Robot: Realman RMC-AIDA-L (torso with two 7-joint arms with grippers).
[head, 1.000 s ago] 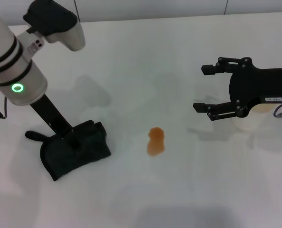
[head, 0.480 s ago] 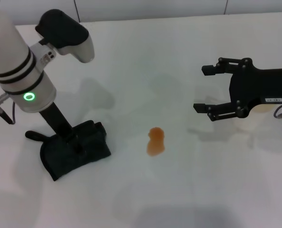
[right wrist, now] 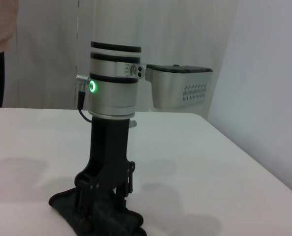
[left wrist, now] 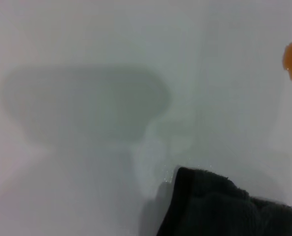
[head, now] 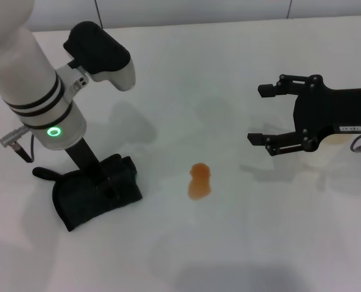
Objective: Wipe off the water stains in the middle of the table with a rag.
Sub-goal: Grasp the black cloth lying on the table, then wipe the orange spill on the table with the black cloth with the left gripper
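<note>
Presently, on the white counter [head: 229, 79]:

Left gripper [head: 104, 182] — upright over the rag [head: 95, 194], fingers [right wrist: 104, 189] pressed down into the dark cloth and closed on a fold of it; the rag lies crumpled directly under the fingertips, its loop tab to the outer side.

Water stains [head: 199, 181] — one small orange blotch, on bare counter between the two sets of fingers, near the rag's edge but not touching it.

Right gripper [head: 262, 114] — held level above the counter, fingers spread wide apart, holding nothing, tips pointing toward the blotch side.
</note>
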